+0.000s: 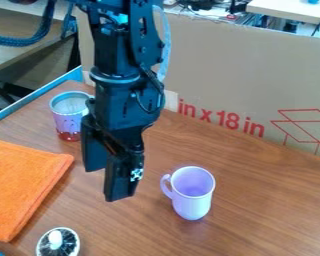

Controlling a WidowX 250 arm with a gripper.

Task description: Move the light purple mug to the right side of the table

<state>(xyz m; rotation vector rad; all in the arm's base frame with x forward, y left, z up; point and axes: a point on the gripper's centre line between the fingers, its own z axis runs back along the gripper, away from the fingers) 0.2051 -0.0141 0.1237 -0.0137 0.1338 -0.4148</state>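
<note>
Two fingers of the black gripper [107,182] stand apart with nothing between them, left of the middle of the frame. The nearest mug, pale purple [193,200], stands upright on the wooden surface [269,205], right of centre, its handle turned toward the gripper. This looks like a stage before any grasp; taking that mug would call for a shift right, then lowering around its rim or handle. A patterned cup [68,121] stands at upper left, above an orange cloth [22,185].
</note>
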